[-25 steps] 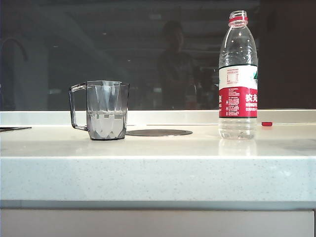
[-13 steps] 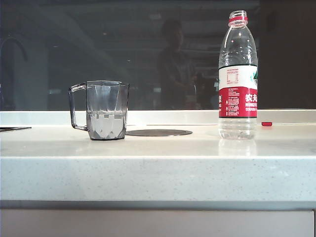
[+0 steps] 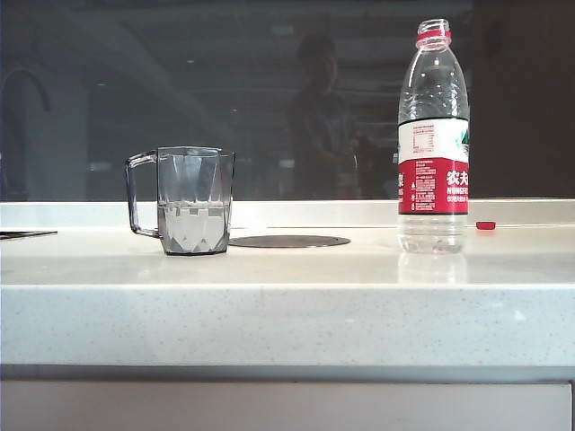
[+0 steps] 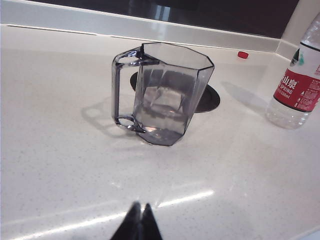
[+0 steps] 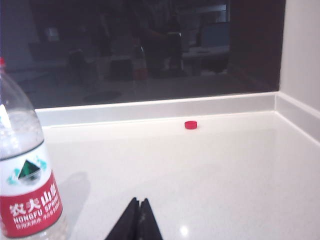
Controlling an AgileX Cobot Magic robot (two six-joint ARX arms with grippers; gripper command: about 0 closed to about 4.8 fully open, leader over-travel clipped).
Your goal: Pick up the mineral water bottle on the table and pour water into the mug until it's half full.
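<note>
Exterior view shows neither arm, so you've got both outside its frame and nothing in hand. Looks to me like the pour is already done: the mug [image 3: 193, 200] holds water [image 3: 193, 224] to roughly its middle, and the mineral water bottle [image 3: 433, 135] stands upright well off to the side, uncapped, with only a shallow bit left at the base.

Left gripper [image 4: 140, 222] has its jaws pressed together, empty. The mug [image 4: 165, 92] sits out ahead of the tips, well apart from them, handle turned sideways. It's smoky grey, faceted and see-through, standing partly in front of the dark round disc [image 4: 207, 97].

Right gripper [image 5: 138, 220] is pinched closed too, holding nothing. The bottle [image 5: 25, 190] is ahead of the tips and off to one side, not touching: clear plastic with a red-and-white label. The little red cap [image 5: 190, 124] lies further out by the back ledge, probably parked there so it stayed clear of the pour.
</note>
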